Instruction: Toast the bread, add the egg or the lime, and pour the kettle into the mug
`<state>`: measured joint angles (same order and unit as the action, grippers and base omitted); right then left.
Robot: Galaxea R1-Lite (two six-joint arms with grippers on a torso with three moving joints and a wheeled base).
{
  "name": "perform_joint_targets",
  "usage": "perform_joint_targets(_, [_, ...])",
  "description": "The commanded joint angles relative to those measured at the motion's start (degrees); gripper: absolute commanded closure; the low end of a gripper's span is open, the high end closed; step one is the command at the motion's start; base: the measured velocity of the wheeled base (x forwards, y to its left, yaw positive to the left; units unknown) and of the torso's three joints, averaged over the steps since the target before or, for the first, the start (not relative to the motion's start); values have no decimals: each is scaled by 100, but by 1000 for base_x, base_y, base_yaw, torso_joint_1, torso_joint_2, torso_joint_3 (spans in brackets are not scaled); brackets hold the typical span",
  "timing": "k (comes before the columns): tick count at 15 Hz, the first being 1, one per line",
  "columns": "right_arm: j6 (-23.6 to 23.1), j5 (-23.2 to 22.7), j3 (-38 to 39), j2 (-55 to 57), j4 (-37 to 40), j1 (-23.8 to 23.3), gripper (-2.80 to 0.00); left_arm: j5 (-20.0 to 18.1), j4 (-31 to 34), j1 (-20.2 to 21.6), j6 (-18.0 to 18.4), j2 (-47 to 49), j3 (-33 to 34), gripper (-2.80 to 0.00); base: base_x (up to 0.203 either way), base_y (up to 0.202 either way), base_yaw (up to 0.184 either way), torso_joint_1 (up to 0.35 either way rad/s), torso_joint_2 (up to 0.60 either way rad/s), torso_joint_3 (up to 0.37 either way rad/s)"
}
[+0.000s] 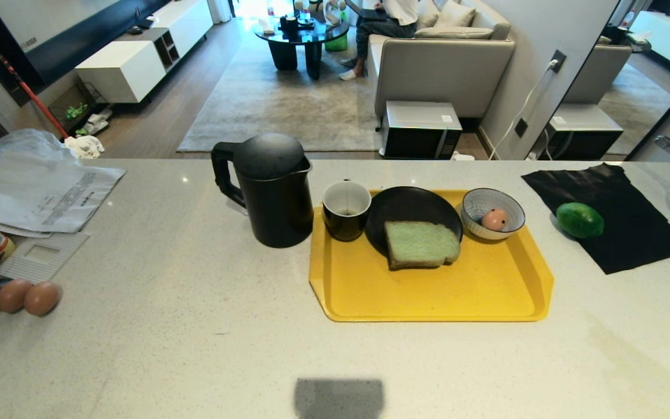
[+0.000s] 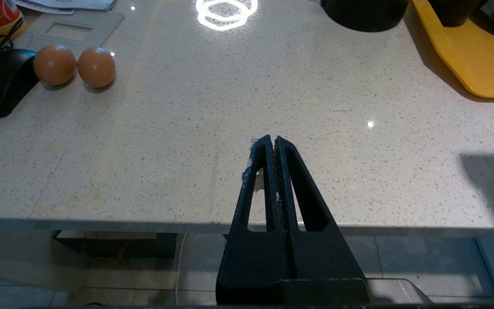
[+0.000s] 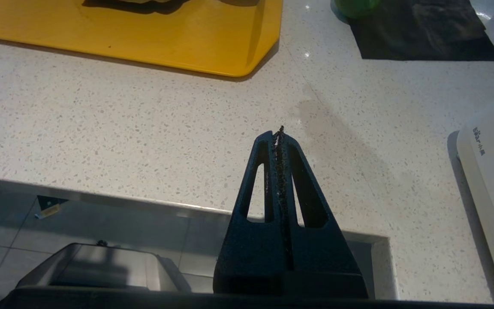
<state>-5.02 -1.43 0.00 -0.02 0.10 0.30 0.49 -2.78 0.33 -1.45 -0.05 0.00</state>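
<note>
Head view: bread [image 1: 421,243] on black plate [image 1: 407,212], staged for toasting.
Left gripper [image 2: 274,140]: clenched, empty.
Right gripper [image 3: 278,134]: clenched, empty.

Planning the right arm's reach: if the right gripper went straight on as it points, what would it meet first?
Probably bare counter. The shut right gripper aims between the yellow tray and the black cloth; height is unclear.

The pale green bread [image 1: 421,244] lies flat, half on a black plate [image 1: 410,210] on the yellow tray [image 1: 428,291], with the black mug [image 1: 346,210], white inside, upright just left of the plate. The pinkish egg [image 1: 494,219] sits in a striped bowl [image 1: 493,213] at the tray's far right corner. The tall black kettle [image 1: 271,189] stands lid shut on the surface [image 1: 166,326] just left of the tray, and the glossy lime [image 1: 580,220] rests on a black cloth [image 1: 620,221] to the right.
</note>
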Motion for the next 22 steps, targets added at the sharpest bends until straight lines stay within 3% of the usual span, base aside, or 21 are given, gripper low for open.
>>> perform_joint_targets(1, [134,18,0,2,8,4,0,4,-3,2,-4,-4,97,0,0,0,0,0,0,0])
perform_joint_targets(3, [318,64,0,2,-1,5,0,4,-3,2,-4,-4,97,0,0,0,0,0,0,0])
perform_joint_targets(22, [298,68,0,2,-1,5,0,4,-3,2,-4,-4,97,0,0,0,0,0,0,0])
